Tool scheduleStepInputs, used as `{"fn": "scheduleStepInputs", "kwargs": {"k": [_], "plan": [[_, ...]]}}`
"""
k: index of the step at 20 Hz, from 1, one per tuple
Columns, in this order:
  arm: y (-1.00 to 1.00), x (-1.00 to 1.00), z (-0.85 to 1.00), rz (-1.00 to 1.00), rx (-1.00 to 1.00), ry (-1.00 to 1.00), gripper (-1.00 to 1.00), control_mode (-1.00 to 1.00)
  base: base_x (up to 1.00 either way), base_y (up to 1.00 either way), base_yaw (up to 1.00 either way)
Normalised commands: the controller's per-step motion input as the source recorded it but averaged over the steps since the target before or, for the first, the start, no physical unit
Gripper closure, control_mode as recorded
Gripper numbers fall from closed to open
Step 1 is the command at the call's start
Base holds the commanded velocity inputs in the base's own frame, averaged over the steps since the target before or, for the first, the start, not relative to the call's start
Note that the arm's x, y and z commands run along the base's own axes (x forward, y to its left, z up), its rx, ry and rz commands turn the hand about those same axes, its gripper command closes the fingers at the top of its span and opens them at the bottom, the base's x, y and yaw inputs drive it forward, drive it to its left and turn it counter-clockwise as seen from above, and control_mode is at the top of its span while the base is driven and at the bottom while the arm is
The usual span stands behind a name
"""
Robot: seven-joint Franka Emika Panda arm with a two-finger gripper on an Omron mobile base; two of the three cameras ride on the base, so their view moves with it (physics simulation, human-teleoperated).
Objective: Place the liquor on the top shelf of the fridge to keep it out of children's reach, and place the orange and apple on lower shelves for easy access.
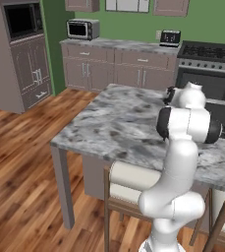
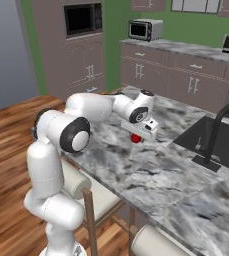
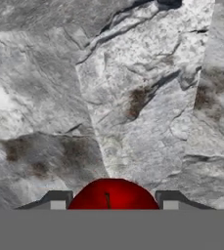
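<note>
The apple [image 3: 112,195], a glossy red ball with a small stem, sits between my two dark fingertips [image 3: 57,200] in the hand view. From the right base view my gripper [image 2: 137,135] hangs over the marble island counter [image 2: 156,170], shut on the apple [image 2: 136,139], which is just above the stone. The plain grey at the far left is empty background, not the fridge. The liquor and the orange are out of view.
A dark sink [image 2: 213,132] with a black faucet [image 2: 217,131] lies to the right of my hand. Stools [image 1: 128,184] stand at the island's near edge. The back counter holds a toaster oven [image 1: 82,28], with a stove [image 1: 207,51] beside it.
</note>
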Motion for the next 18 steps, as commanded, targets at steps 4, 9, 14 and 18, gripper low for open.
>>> {"fn": "scheduleStepInputs", "kwargs": {"k": [4, 9, 14, 18], "plan": [[0.54, -1.0, 1.0, 0.16, -0.09, -0.18, 1.0, -1.0, 0.0, 0.0, 0.0], [0.71, -1.0, 0.83, 0.17, -0.08, -0.2, 1.0, -1.0, 0.0, 0.0, 0.0], [0.73, -1.0, 0.67, 0.13, -0.01, -0.23, 1.0, -1.0, 0.0, 0.0, 0.0], [0.64, -1.0, 0.8, 0.12, 0.0, -0.24, 1.0, -1.0, 0.0, 0.0, 0.0]]}}
